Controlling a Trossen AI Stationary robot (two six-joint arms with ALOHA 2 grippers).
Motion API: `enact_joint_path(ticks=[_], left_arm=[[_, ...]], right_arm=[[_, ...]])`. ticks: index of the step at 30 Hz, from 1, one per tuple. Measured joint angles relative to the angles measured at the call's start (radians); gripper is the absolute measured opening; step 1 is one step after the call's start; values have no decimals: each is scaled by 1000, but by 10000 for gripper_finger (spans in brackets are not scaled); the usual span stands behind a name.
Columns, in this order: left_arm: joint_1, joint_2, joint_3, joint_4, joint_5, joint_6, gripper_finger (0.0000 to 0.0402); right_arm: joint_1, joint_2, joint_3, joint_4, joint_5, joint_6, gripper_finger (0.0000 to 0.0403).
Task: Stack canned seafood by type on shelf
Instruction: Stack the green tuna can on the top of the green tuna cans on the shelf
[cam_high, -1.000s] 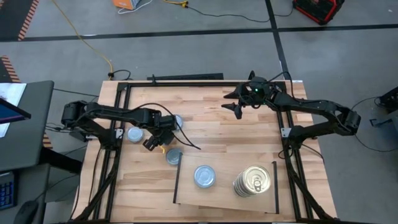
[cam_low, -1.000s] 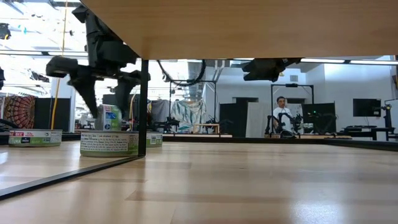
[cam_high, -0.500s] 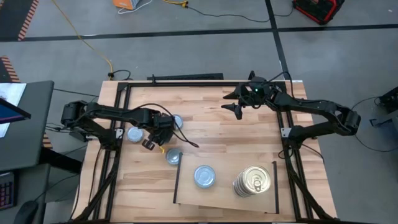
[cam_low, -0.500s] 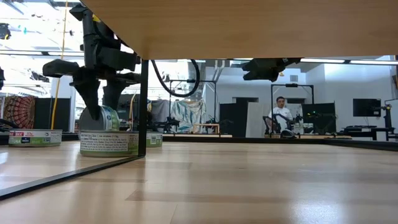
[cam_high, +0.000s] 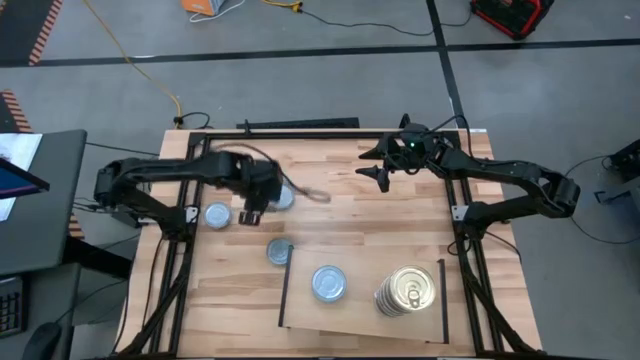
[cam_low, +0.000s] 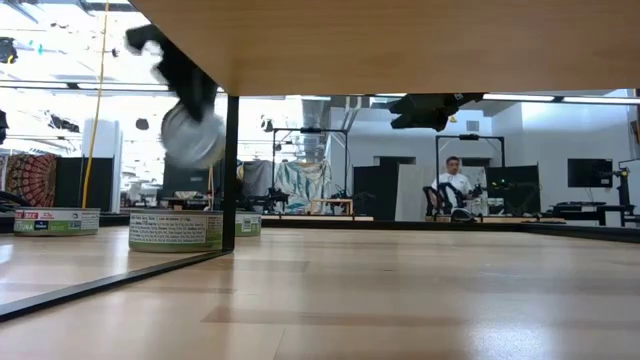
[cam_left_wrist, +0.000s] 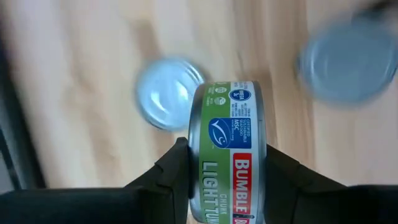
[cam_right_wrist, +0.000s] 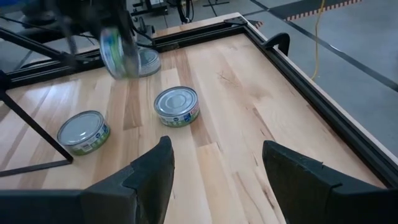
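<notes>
My left gripper (cam_left_wrist: 227, 171) is shut on a green-labelled tin of canned seafood (cam_left_wrist: 227, 140) and hangs above the table's left half (cam_high: 252, 207); the low view shows the tin (cam_low: 193, 135) in the air. Two silvery tins (cam_left_wrist: 169, 93) (cam_left_wrist: 345, 65) lie flat on the tabletop below it. A third (cam_high: 279, 251) lies by the shelf's left black strip (cam_high: 284, 297). On the shelf (cam_high: 360, 318) sit a silvery tin (cam_high: 328, 283) and a gold-lidded stack (cam_high: 407, 290). My right gripper (cam_high: 378, 177) waits open at the far right. My left gripper pinches the tin between its two fingers (cam_left_wrist: 171, 171), one on each flat end (cam_left_wrist: 194, 163). The fingers come from above, pointing steeply down. The tin stands on edge with its labelled wall (cam_left_wrist: 231, 124) toward the wrist camera, lifted clear of the table.
The black frame rail (cam_right_wrist: 298, 93) runs along the table's edges. Bare tabletop (cam_high: 350, 225) lies between two of the loose tins and the shelf. In the low view the shelf board (cam_low: 400, 40) spans overhead on its black strip (cam_low: 231, 170). A person (cam_low: 452, 180) sits in the room far behind.
My left gripper has shut on a tin that stood on the table and risen with it, rolling its wrist. The tin is now clear of the table, still on edge.
</notes>
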Motion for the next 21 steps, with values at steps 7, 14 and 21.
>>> enact_joint_path(ticks=[7, 14, 21], left_arm=[[39, -31, 228, 8, 56, -257, 128], [49, -31, 299, 185, 425, -504, 128], [-2, 48, 273, 389, 684, -640, 128]], right_arm=[[-15, 0, 0, -21, 0, -29, 270], [-72, 0, 0, -55, -26, -57, 270], [-145, 0, 0, -43, -67, -64, 270]])
